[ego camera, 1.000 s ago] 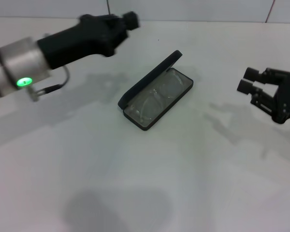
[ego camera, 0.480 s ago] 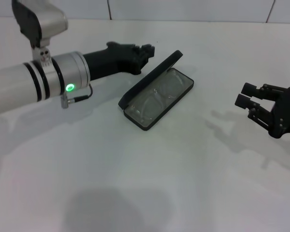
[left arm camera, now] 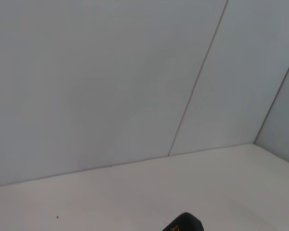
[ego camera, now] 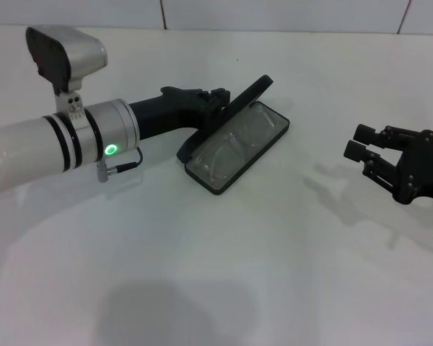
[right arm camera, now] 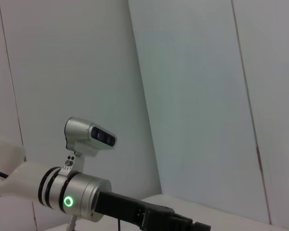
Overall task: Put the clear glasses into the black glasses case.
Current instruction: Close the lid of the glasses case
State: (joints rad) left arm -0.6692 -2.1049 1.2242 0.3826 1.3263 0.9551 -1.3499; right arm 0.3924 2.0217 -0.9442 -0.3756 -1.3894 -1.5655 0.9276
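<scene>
the clear glasses point(ego camera: 234, 148) already lie inside the black glasses case point(ego camera: 238, 176), resting in its tray with the lens facing up. the case sits open near the middle of the white surface point(ego camera: 274, 274), its lid point(ego camera: 227, 119) standing up at a steep tilt along the side toward the robot's left.

the left hand point(ego camera: 218, 97) is reaching in low from the left and is right at the outer face of the lid, touching it or very nearly so. whether its fingers are spread or together cannot be told from the head view, and it does not appear to have hold of anything. the left wrist view shows only a corner of the lid with a speck of orange logo point(left arm camera: 173, 228) at its edge.

the right hand point(ego camera: 361, 144) hovers well apart from the case on the robot's right, fingers parted and holding nothing. it looks idle.

judged from this, the placing itself is done and the step in hand is closing the case. the next move would call for the left hand to push the lid over toward the tray, pressing high on the lid so it swings on the hinge rather than sliding the whole case across the surface. the glasses' arms should stay below the rim, or the lid may catch on them.
</scene>
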